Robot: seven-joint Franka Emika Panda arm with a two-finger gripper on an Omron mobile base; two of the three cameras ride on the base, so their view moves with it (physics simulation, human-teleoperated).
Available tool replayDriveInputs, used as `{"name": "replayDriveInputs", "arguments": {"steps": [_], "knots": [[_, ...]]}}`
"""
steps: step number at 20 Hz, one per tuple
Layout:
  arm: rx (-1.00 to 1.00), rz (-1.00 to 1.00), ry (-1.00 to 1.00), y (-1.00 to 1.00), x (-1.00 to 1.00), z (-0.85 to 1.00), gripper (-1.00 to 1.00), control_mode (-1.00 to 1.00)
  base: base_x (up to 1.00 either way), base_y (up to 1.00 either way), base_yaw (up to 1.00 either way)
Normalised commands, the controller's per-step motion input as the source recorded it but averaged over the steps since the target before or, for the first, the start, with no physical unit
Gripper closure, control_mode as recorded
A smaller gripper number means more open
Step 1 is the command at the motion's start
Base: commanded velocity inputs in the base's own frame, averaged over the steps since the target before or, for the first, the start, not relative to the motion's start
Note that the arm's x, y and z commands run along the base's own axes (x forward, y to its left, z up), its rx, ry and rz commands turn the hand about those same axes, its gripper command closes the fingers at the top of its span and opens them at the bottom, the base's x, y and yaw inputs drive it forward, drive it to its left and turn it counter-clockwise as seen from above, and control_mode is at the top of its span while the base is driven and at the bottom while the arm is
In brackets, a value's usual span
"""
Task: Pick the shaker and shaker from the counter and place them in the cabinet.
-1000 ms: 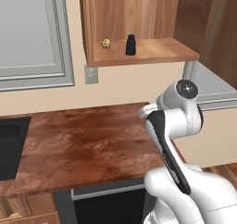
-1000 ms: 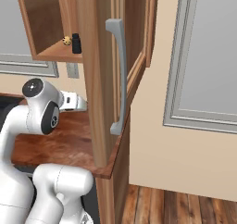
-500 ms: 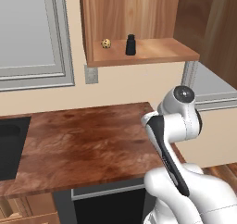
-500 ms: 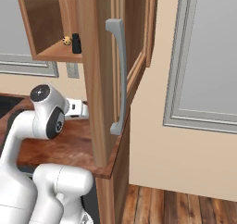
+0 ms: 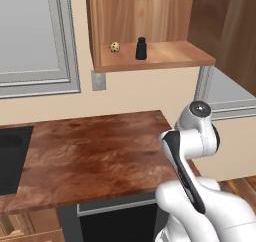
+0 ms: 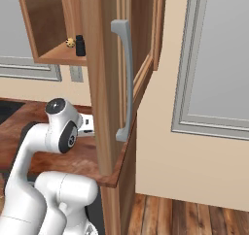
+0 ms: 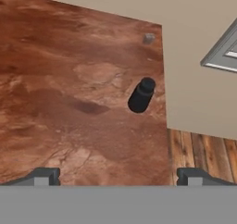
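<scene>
One black shaker (image 7: 141,96) stands on the brown counter (image 7: 69,93) close to its right edge, in the hand view. My gripper (image 7: 118,177) hovers above and short of it, open, its fingertips (image 7: 44,176) wide apart with nothing between them. The other black shaker (image 5: 141,48) (image 6: 80,45) stands upright on the wooden shelf of the open brown cabinet (image 5: 165,56) (image 6: 58,54), beside a tiny tan speckled ball (image 5: 114,46) (image 6: 70,42). My white arm (image 5: 192,136) bends over the counter's right end.
The cabinet's open door (image 6: 104,83) with its grey handle (image 6: 124,78) juts out over the counter's end. A dark sink (image 5: 10,156) lies at the far left. A wall outlet (image 5: 98,80) sits under the cabinet. Wooden floor (image 7: 203,153) shows past the counter edge.
My arm's elbow has sunk lower and shifted slightly toward the counter's right end. The shaker on the shelf and the ball have not moved.
</scene>
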Motion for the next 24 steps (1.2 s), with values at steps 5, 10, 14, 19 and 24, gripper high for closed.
{"name": "replayDriveInputs", "arguments": {"steps": [5, 10, 14, 19, 24], "knots": [[0.00, 0.00, 0.02, -0.22, 0.00, -0.23, -1.00, -1.00, 0.00, 0.00, 0.00], [0.00, 0.00, 0.01, -0.23, 0.13, -0.14, -1.00, -1.00, 0.00, 0.00, 0.00], [0.00, 0.00, 0.03, -0.24, 0.29, -0.14, -1.00, -1.00, 0.00, 0.00, 0.00], [0.02, 0.00, 0.05, -0.26, 0.33, -0.19, -1.00, -1.00, 0.00, 0.00, 0.00], [0.02, 0.00, 0.06, -0.09, 0.35, -0.24, -1.00, -1.00, 0.00, 0.00, 0.00]]}}
